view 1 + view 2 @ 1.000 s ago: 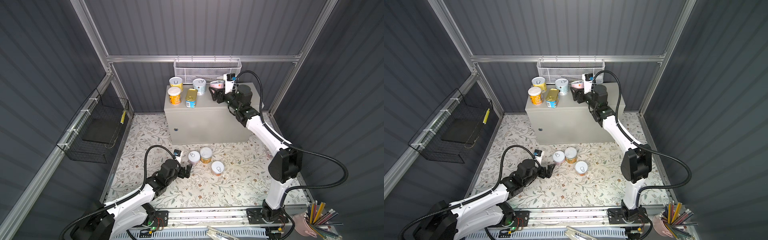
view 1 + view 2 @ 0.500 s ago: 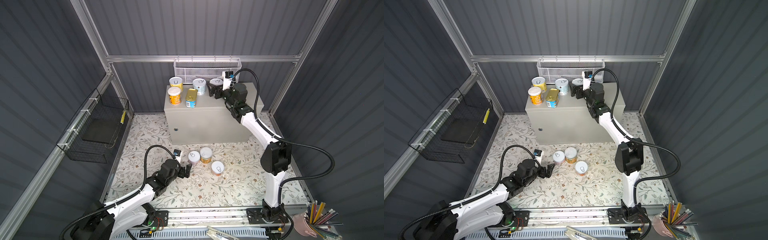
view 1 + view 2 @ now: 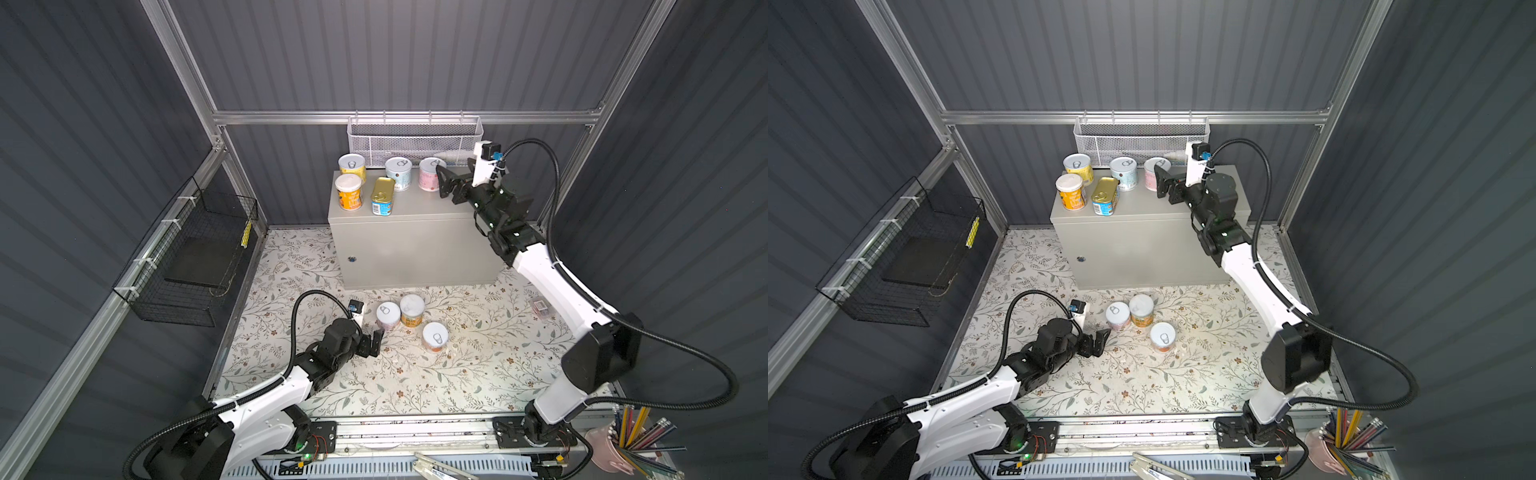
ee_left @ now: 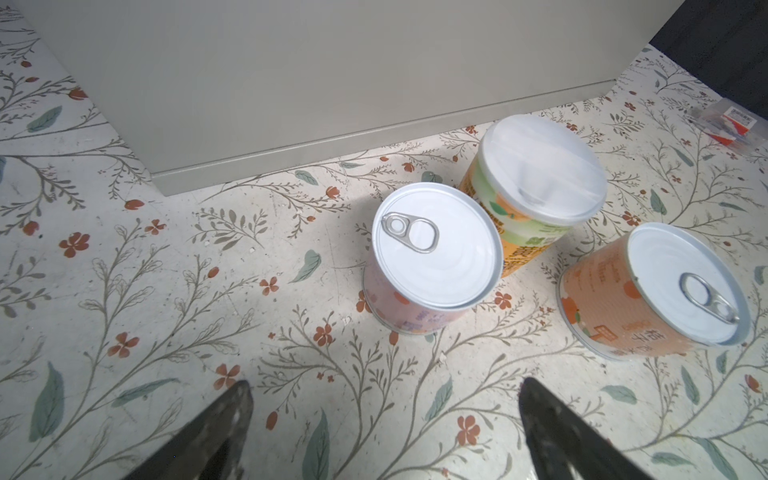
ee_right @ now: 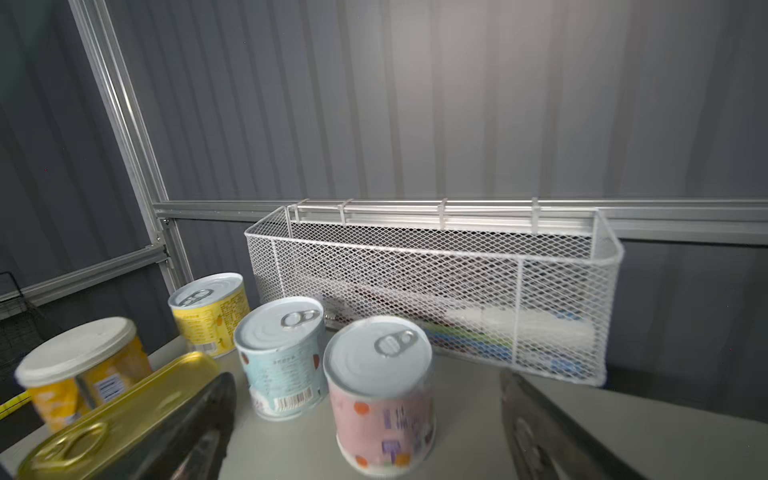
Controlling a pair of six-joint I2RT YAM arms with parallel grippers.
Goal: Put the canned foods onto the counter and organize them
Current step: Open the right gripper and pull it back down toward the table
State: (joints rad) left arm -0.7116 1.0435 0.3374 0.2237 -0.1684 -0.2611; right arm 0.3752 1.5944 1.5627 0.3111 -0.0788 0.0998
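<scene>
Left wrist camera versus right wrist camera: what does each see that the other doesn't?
Left wrist only: three round cans standing on the flowered floor. Right wrist only: five tins on the counter's top, and the white mesh basket behind them. Both: the grey counter, and each arm's own open, empty hand, left hand and right hand.

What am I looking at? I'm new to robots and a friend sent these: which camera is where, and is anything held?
Two robot arms with two-finger grippers. Two pictures look down on the whole scene; two come from cameras on the wrists. On the grey cabinet stand a yellow can, orange can, gold tin, blue can and pink can. Three cans stand on the floral mat. The left gripper faces those, the right gripper is by the pink can; both are open, holding nothing.
</scene>
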